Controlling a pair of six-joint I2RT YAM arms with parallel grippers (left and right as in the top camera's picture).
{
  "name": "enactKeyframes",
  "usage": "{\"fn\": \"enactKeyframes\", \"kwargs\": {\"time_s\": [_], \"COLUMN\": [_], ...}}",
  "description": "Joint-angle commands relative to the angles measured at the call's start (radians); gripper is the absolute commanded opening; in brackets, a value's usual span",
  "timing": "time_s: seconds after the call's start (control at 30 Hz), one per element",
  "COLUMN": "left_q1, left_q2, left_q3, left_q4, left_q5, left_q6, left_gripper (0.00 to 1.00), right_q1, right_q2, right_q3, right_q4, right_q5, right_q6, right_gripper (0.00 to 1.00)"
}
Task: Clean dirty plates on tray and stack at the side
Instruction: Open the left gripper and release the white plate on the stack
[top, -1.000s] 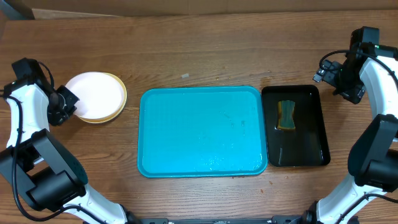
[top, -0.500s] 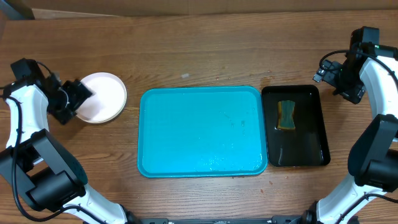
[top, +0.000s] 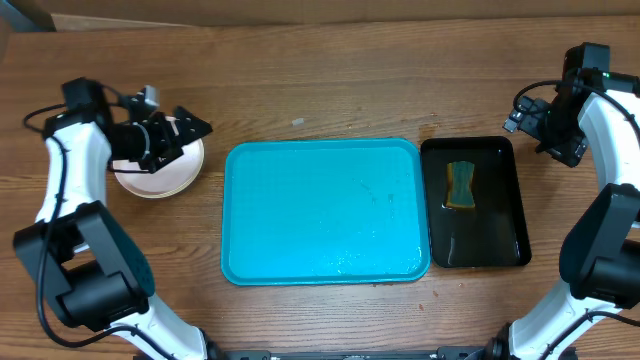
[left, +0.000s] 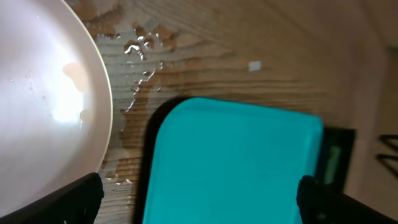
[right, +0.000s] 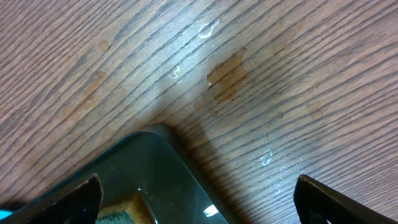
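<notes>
The tray (top: 325, 210) lies at the centre of the wooden tabletop (top: 330, 80), its turquoise floor wet, with beads of water (top: 345, 262) along the near edge. Just right of it, almost touching, sits a narrower black tray (top: 478, 245) that carries a yellow-and-green sponge (top: 460, 185) in its far half. The plates (top: 150, 180) are off the tray, stacked on the tabletop near its left side, a white plate on top and a pale yellow rim showing at the near edge; how many lie in the stack cannot be told. The left gripper (top: 185, 138) hovers over the far right part of the stack and hides some of it from above, jaws spread wide and gripping nothing. Its wrist view shows splashes of water (left: 140, 62) on the wood between the plates and the tray. Beyond the black tray's far corner the right gripper (top: 522, 112) hangs above bare wood, jaws likewise spread. A small pale scrap (top: 298, 122) lies on the tabletop past the tray's far edge.
</notes>
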Motion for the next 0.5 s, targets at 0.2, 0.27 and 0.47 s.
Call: {"fn": "enactKeyframes", "kwargs": {"time_s": [0.2, 0.27, 0.47], "left_q1": [-0.06, -0.06, -0.06], "left_q2": [0.0, 0.0, 0.0], "left_q3": [-0.005, -0.005, -0.005], "left_q4": [-0.003, -0.003, -0.003], "left_q5": [-0.381, -0.404, -0.404], "left_q6": [0.026, 0.026, 0.026], "left_gripper": [1.0, 1.0, 1.0], "right_q1": [-0.003, -0.003, -0.003], "right_q2": [-0.024, -0.024, -0.024], "right_q3": [0.009, 0.009, 0.009], "right_q4": [0.002, 0.002, 0.002], "right_q5": [0.006, 0.006, 0.006], "right_q6": [0.004, 0.004, 0.005], "right_gripper": [1.0, 1.0, 1.0]}}
